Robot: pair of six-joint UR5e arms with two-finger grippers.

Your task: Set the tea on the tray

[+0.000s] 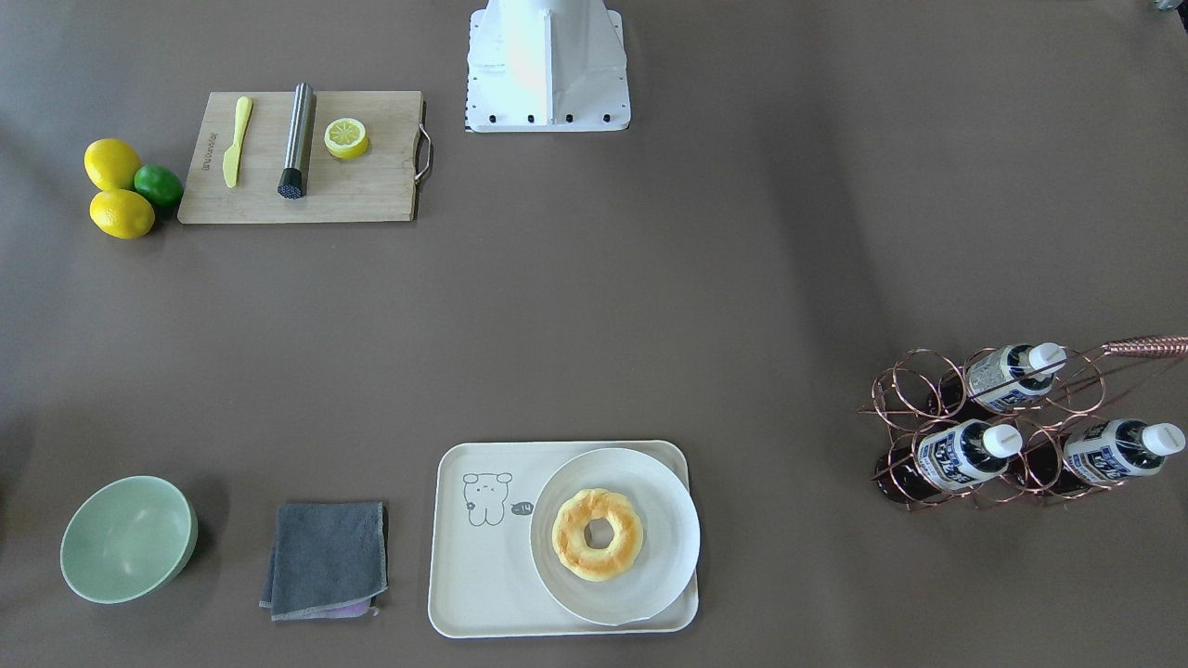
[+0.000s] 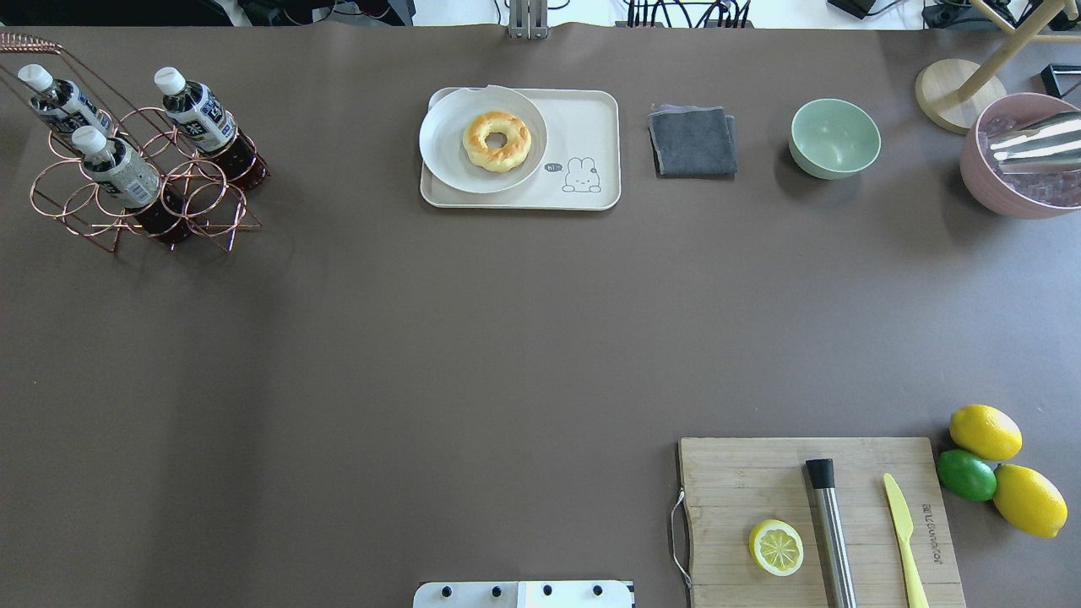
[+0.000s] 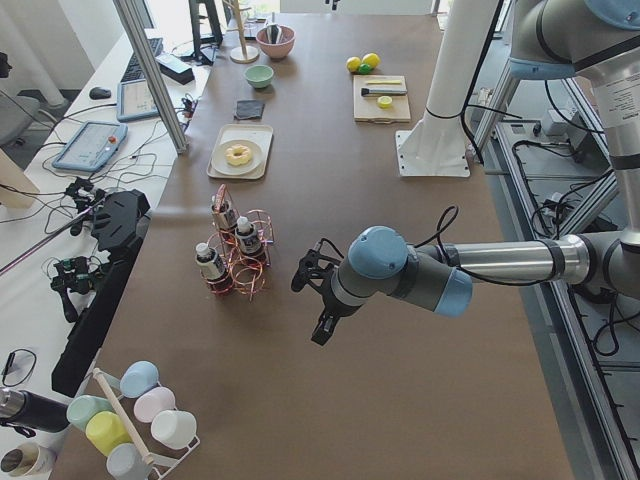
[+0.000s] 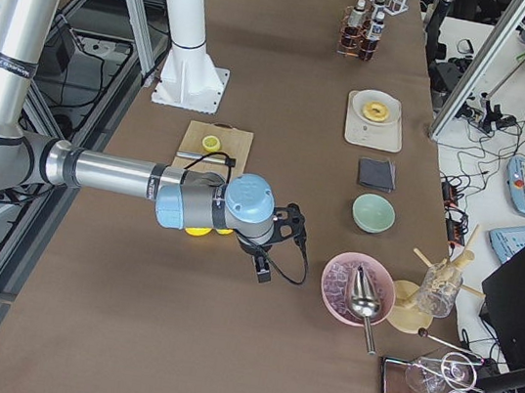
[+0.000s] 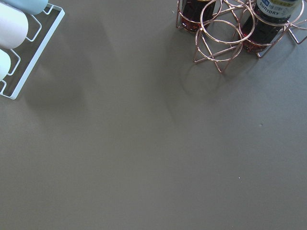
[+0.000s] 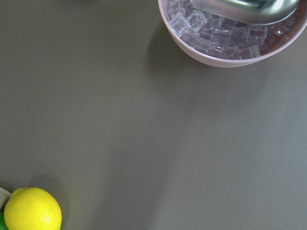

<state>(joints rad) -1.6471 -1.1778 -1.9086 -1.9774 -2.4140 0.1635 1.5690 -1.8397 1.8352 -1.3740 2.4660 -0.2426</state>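
Three tea bottles (image 2: 118,165) with white caps and dark liquid lean in a copper wire rack (image 2: 211,215) at the table's far left; they also show in the front view (image 1: 961,455). The cream tray (image 2: 591,127) lies at the far middle and also shows in the front view (image 1: 483,575). It carries a white plate (image 2: 443,156) with a doughnut (image 2: 497,141). My left gripper (image 3: 322,325) hovers over bare table near the rack. My right gripper (image 4: 263,272) hovers near the lemons. Both are open. No fingers show in the wrist views.
A wooden cutting board (image 2: 743,481) at the near right holds a lemon half (image 2: 776,547), a steel rod and a yellow knife. Two lemons and a lime (image 2: 966,475) lie beside it. A grey cloth (image 2: 692,140), a green bowl (image 2: 834,138) and a pink ice bowl (image 2: 1018,165) stand at the far right.
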